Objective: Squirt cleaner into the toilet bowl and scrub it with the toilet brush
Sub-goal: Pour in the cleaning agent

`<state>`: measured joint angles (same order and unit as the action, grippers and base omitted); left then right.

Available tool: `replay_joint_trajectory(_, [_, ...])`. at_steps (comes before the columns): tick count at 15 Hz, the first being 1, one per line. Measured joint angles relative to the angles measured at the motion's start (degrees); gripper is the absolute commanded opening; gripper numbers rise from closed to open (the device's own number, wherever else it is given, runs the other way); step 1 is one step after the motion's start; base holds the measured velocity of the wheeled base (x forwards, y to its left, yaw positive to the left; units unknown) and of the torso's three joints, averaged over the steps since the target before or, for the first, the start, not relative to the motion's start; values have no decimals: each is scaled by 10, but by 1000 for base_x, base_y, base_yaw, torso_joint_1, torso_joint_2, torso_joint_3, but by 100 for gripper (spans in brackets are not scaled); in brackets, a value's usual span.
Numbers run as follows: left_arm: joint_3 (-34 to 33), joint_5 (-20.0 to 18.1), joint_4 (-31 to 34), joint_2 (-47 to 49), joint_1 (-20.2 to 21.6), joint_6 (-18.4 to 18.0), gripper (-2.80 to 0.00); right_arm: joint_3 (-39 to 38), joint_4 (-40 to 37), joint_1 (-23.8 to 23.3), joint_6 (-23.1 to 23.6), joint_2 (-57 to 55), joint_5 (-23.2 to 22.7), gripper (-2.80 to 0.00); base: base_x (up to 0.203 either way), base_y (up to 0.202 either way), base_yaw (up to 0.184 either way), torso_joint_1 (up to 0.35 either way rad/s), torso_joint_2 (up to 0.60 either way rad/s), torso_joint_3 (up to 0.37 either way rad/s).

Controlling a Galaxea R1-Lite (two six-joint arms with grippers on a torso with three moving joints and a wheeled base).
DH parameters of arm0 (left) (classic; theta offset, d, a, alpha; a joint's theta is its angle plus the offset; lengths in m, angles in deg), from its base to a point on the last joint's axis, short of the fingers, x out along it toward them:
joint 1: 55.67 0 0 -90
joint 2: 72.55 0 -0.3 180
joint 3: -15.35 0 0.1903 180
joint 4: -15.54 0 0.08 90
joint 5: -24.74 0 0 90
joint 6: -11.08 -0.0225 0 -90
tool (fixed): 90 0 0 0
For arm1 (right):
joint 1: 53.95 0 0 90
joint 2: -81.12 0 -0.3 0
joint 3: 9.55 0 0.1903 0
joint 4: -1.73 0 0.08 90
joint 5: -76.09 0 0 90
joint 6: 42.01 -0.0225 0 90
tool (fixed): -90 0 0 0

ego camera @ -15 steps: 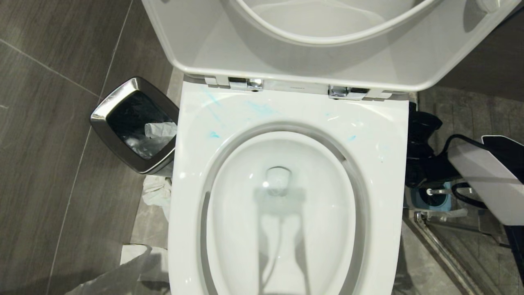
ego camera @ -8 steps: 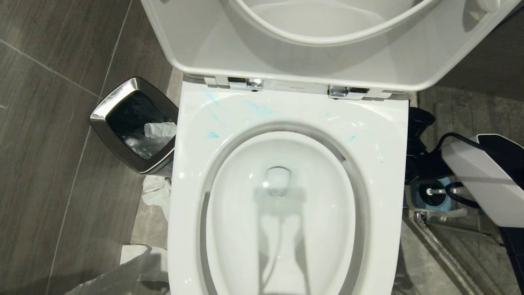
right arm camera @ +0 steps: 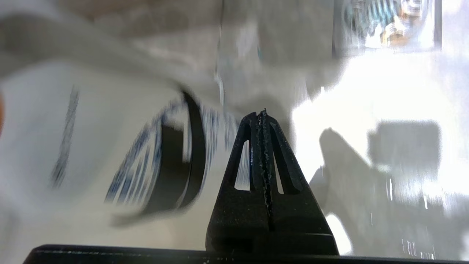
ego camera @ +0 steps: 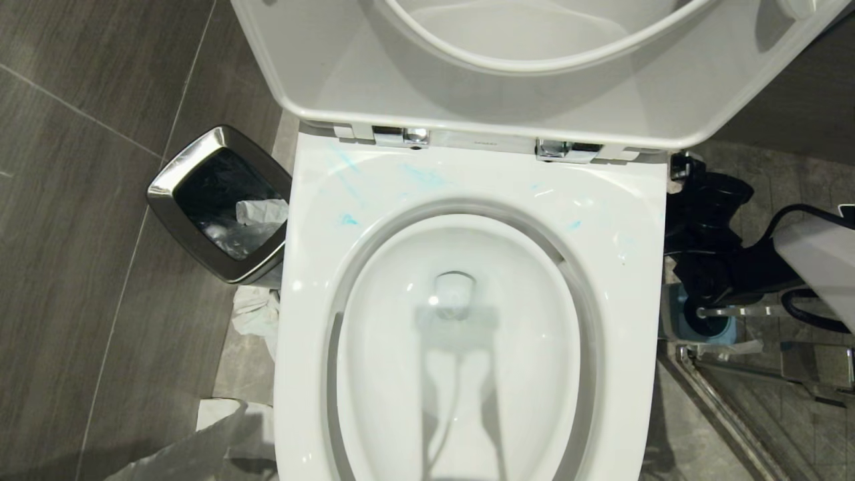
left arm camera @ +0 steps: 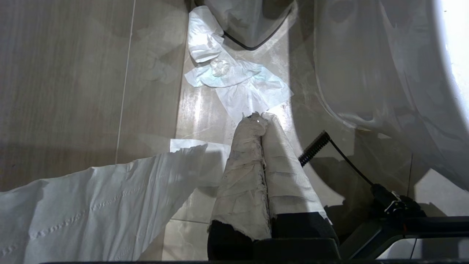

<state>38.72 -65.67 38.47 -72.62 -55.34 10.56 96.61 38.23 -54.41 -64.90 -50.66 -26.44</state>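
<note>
- The toilet bowl (ego camera: 467, 374) was glossy white, with turquoise-blue smears of cleaner (ego camera: 424, 177) across the rim in the upper middle of the head view.
- The bin (ego camera: 200, 153) at the left had a shiny steel rim and a black liner.
- The floor (ego camera: 80, 234) was dark grey tile with pale grout lines.
- The brush holder (ego camera: 725, 331) at the right edge was blue.
- The left gripper (left arm camera: 261, 118) was wrapped in off-white cloth.
- The right gripper (right arm camera: 262, 114) was matte black.
</note>
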Motion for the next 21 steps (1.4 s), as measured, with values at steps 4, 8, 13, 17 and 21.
replay_joint_trajectory(4, [0,0,0,0,0,0,-280,-150,1,-5,-1,68,-24,-280,0,0,0,0,0,0])
replay_joint_trajectory(8, [0,0,0,0,0,0,-280,-281,2,0,2,135,-55,-280,0,0,0,0,0,0])
replay_joint_trajectory(13, [0,0,0,0,0,0,-280,-374,41,19,138,165,-66,-280,0,0,0,0,0,0])
replay_joint_trajectory(17, [0,0,0,0,0,0,-280,-392,82,59,184,142,14,-280,0,0,0,0,0,0])
replay_joint_trajectory(21, [0,0,0,0,0,0,-280,-384,140,90,178,94,46,-280,0,0,0,0,0,0])
